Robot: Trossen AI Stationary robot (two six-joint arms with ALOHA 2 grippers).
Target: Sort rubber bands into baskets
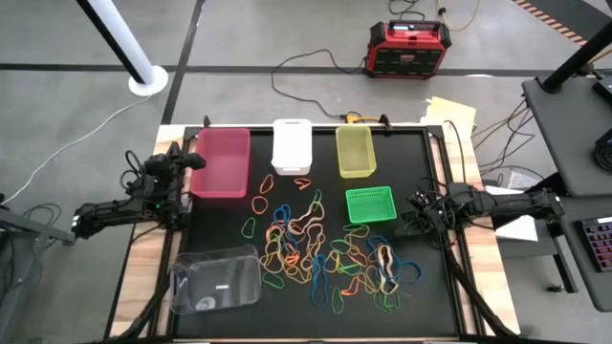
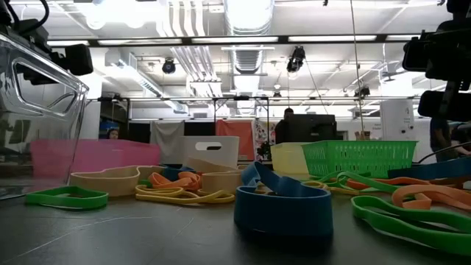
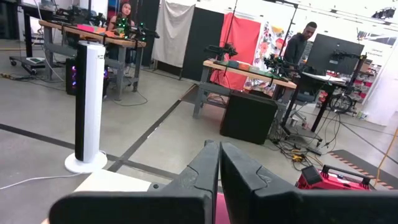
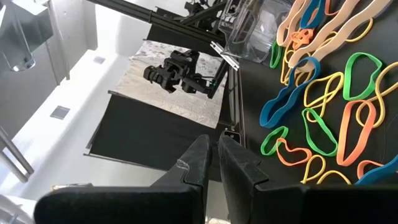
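You've got five baskets on the black desk (image 1: 435, 306). Along the far edge, from the left arm's side: the magenta-pink basket (image 1: 221, 162), the white basket (image 1: 293, 145), then the translucent yellow-green basket (image 1: 355, 151). From above, none of the three shows a band inside; the white one's floor is hard to read.

The bright green mesh basket (image 1: 370, 204) sits nearer the middle, just in front of the yellow-green one. Looks empty from above. The clear basket (image 1: 216, 278) is at the near corner on the left arm's side; something small and pale shows through it, and you can't tell from overhead whether it's a band.

The rubber bands (image 1: 320, 253) are all loose on the desk, in a tangled spread between the far row and the near edge, mostly between the clear and mesh baskets. Orange, yellow, green, blue, a few red, many overlapping. In the low view a blue band (image 2: 283, 206) stands on edge closest to the camera, with green bands flat on either side.

The left gripper (image 1: 196, 161) is at the left edge of the desk, just beside the outer wall of the pink basket, fingers (image 3: 205, 168) pressed together, nothing between them. The right gripper (image 1: 413, 212) is at the right edge, near the mesh basket, fingers (image 4: 198, 160) all but together with only a sliver of gap, pinching nothing.

A red-black box (image 1: 406, 49) sits on the floor beyond the desk.
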